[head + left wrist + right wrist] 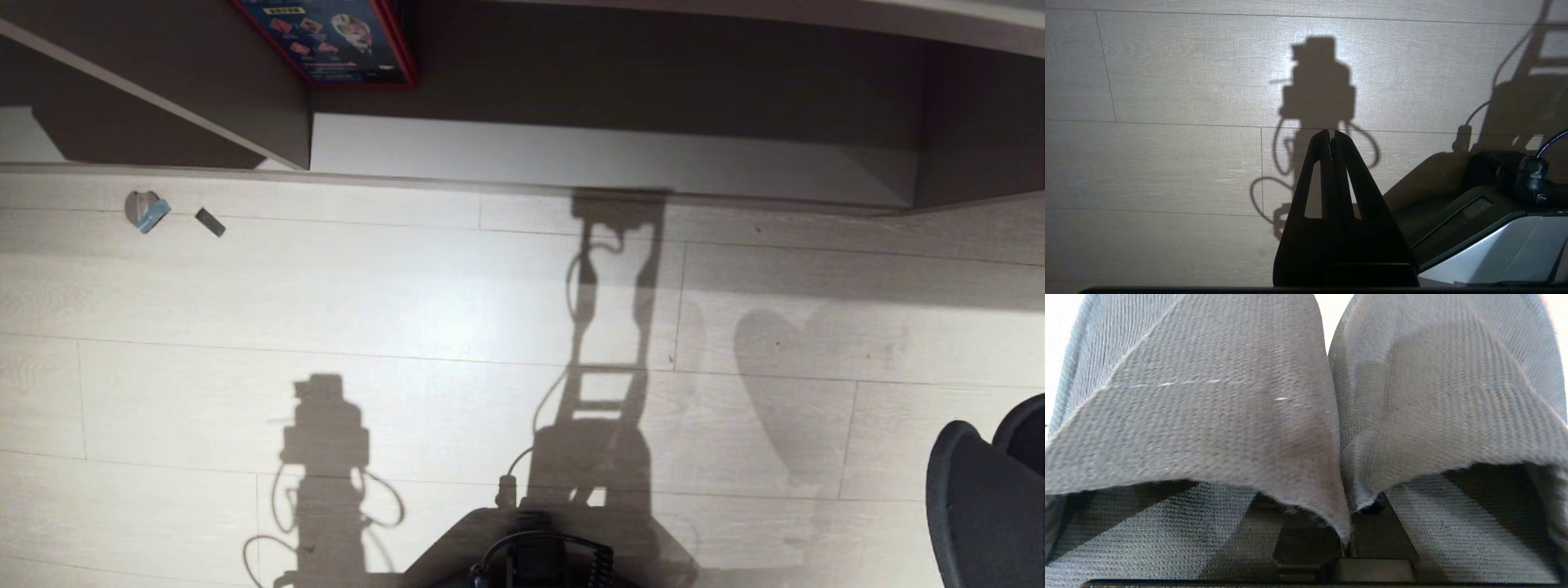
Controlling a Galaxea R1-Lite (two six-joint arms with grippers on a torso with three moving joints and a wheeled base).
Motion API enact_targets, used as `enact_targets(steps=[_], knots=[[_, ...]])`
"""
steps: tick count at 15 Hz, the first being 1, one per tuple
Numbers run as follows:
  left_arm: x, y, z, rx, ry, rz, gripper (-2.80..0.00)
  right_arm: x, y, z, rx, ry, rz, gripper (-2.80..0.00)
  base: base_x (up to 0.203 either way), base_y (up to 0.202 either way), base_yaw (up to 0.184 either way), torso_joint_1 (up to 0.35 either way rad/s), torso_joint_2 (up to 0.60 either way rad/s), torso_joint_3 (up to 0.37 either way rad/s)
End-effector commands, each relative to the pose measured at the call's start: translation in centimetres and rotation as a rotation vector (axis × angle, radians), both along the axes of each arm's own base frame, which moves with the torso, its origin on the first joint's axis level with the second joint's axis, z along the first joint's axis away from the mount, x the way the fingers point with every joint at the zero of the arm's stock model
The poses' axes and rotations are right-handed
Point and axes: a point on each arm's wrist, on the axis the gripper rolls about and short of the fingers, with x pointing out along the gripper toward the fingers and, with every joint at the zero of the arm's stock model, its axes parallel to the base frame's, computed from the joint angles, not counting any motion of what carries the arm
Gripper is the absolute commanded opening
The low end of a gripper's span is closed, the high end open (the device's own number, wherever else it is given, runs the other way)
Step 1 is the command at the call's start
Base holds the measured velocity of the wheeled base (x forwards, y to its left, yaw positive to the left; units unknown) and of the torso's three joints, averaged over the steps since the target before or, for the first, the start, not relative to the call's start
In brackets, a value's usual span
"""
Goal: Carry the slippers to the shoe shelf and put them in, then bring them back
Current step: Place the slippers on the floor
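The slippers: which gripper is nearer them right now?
Right. The right gripper is shut on the slippers, pinching the inner edges of both together. The left gripper is shut and empty, over bare floor beside the robot's base, with no slipper near it.

Pale plank floor (408, 286) runs up to the shoe shelf (612, 159), whose light bottom board lies under a shadowed interior. The slippers (992, 498) show dark, well apart from the shelf. A small blue scrap (147, 211) lies near its front edge.
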Motion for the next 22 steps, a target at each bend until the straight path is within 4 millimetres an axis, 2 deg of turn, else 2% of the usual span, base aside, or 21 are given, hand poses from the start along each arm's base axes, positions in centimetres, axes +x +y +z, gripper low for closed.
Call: enact_targets(steps=[1,4,7,18,22], knots=[[0.0,0.0,0.0,-0.001,0.001,0.000,-2.80,-0.9,0.0,-0.6,-0.002,-0.055,0.002,-2.80,0.000,0.000,0.000,0.000,0.00,0.000],[0.0,0.0,0.0,-0.001,0.001,0.000,-2.80,-1.2,-0.1,-1.6,0.013,-0.021,-0.056,-2.80,0.000,0.000,0.000,0.000,0.00,0.000],[0.0,0.0,0.0,0.004,0.001,0.002,-2.80,-1.2,-0.2,-1.6,0.024,-0.018,-0.101,-2.80,0.000,0.000,0.000,0.000,0.00,0.000],[0.0,0.0,0.0,-0.001,0.000,0.001,-2.80,-1.2,-0.2,-1.6,0.022,-0.016,-0.094,-2.80,0.000,0.000,0.000,0.000,0.00,0.000],[0.0,0.0,0.0,-0.001,0.000,0.001,-2.80,-1.2,-0.2,-1.6,0.016,-0.018,-0.085,-2.80,0.000,0.000,0.000,0.000,0.00,0.146]])
